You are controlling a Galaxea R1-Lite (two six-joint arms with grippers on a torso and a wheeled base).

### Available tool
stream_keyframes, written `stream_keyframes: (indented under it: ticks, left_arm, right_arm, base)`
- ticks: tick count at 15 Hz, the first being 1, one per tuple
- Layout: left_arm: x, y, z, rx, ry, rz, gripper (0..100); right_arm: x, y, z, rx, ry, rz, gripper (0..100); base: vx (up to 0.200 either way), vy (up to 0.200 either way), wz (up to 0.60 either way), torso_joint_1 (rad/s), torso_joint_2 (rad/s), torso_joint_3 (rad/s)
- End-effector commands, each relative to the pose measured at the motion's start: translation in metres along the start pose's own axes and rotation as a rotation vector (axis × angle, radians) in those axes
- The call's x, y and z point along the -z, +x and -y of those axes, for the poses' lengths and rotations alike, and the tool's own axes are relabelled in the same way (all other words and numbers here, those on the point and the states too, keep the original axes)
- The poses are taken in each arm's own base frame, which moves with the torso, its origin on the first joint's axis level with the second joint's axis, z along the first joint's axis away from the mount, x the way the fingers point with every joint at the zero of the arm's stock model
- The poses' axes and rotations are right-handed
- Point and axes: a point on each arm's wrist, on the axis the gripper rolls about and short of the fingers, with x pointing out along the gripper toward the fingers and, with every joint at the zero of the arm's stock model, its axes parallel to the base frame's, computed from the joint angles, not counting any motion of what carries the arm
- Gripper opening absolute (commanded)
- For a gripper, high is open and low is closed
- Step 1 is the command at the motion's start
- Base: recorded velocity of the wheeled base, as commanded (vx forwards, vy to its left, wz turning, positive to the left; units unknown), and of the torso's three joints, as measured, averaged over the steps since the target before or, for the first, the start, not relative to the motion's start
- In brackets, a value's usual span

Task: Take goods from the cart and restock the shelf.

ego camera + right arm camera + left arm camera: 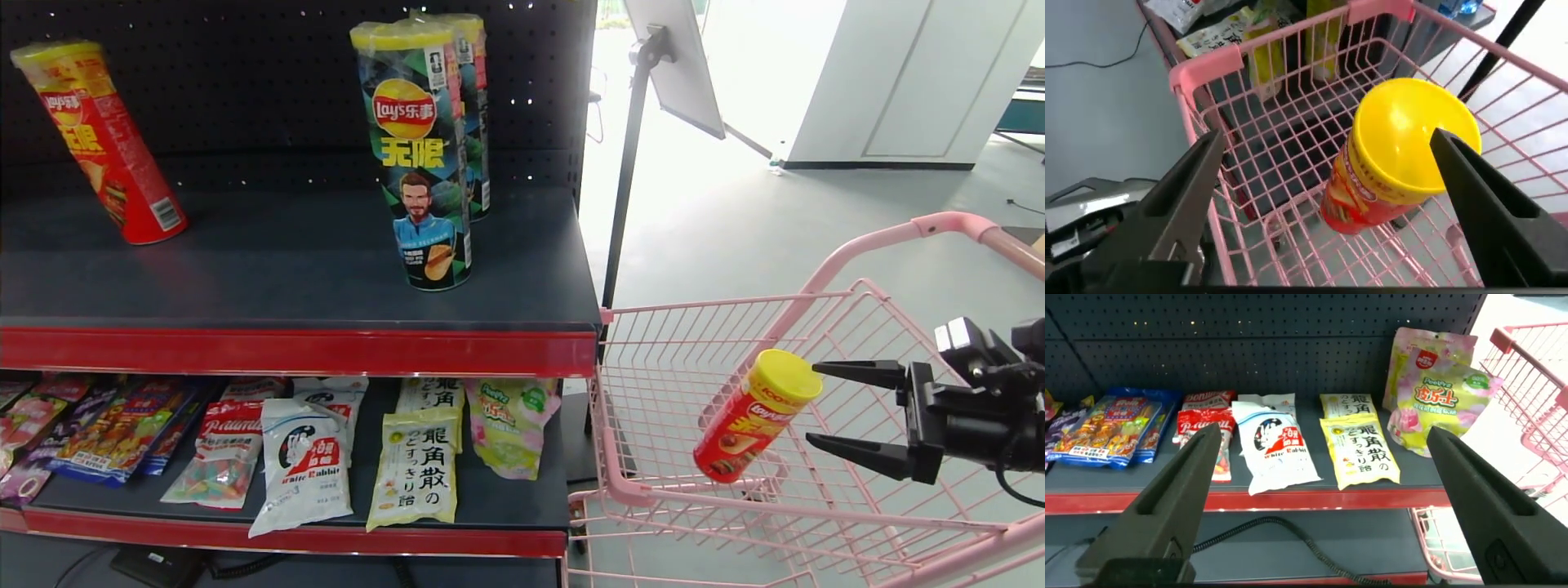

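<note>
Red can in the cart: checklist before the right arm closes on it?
1. Right gripper jaws open: ok.
2. Can between jaws: not ok, ahead of the tips, nearer one.
3. Can upright: not ok, leans in the cart.
4. Grip path free of cart wires: cannot tell.
5. Top shelf has bare room: ok.
6. Left gripper away from cart: ok, open, facing lower shelf.

A logo, large characters and a portrait mark the dark green crisp tube (420,155) upright on the upper shelf (294,269). The leaning red crisp tube (102,139) carries a logo and barcode. The yellow-lidded red tube (755,416) in the pink cart (816,327) and the snack bags (412,465) below bear printed labels.
</note>
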Motion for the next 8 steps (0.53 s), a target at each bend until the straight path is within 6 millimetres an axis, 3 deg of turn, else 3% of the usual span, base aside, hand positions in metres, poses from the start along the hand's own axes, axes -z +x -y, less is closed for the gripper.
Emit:
stream_keyframes:
  ticks: [1,4,8]
  left_arm:
    - [0.0,0.0,0.0,0.0,-0.001,-0.002,100]
    - [0.0,0.0,0.0,0.0,-0.001,-0.002,100]
    - [0.0,0.0,0.0,0.0,-0.001,-0.002,100]
  right_arm:
    - [0.015,0.005,0.011,0.0,0.059,-0.02,100]
    - [0.014,-0.002,0.036,0.071,0.067,-0.038,100]
    - [0.011,-0.005,0.033,0.072,0.065,-0.036,100]
  base:
    - [0.0,0.0,0.0,0.0,0.0,0.0]
    - [0.0,0.0,0.0,0.0,0.0,0.0]
    - [0.0,0.0,0.0,0.0,0.0,0.0]
